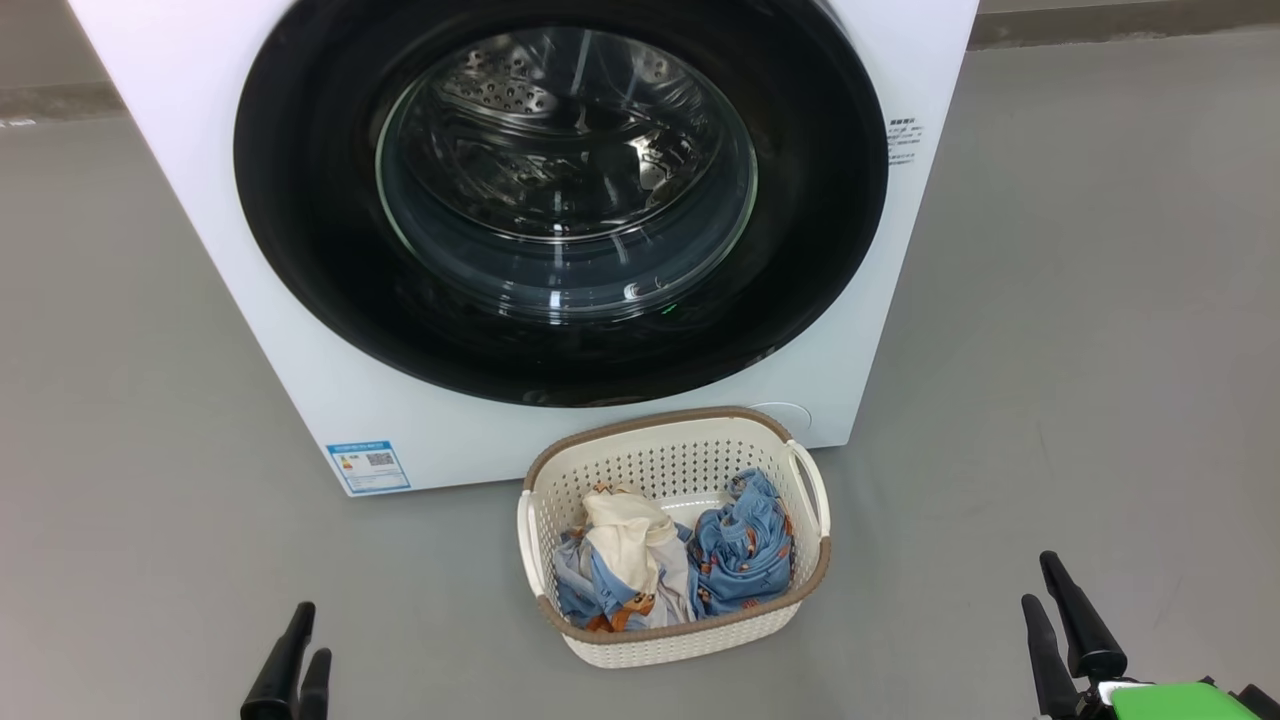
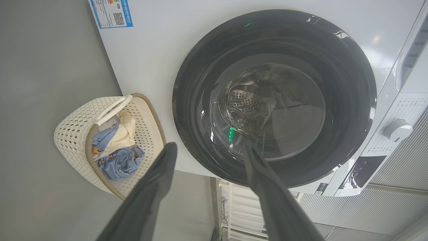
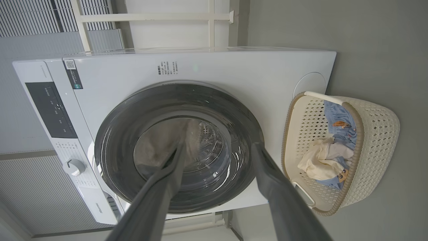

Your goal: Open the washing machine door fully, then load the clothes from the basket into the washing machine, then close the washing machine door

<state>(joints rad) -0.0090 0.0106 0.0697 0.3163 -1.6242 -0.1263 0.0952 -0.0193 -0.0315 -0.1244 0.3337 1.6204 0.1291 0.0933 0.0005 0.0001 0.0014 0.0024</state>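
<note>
Currently: Door Shut, Basket Loaded, Both Grippers Empty

1. Surface and room. A plain grey floor covers the lower half and both sides of the head view. A darker wall base runs along the upper left edge. In the right wrist view a white rack and a ribbed grey wall panel show behind the machine.

2. Machine. The washing machine stands on the floor and takes up the upper centre of the head view. A blue label sits at the lower left corner of its front. The washing machine door lies flush against the front, closed. The perforated drum is visible through its glass.

3. Basket. The basket rests upright on the floor at lower centre, just in front of the machine. Whether it touches the machine cannot be told. The clothes lie bunched inside it, blue print cloth on both sides and a cream piece left of centre.

4. Grippers. The left gripper sits at the lower left edge, fingers pointing up. In the left wrist view the left gripper has its fingers spread wide with nothing between them. The right gripper sits at the lower right. In the right wrist view the right gripper likewise shows parted fingers, holding nothing and touching nothing.
</note>
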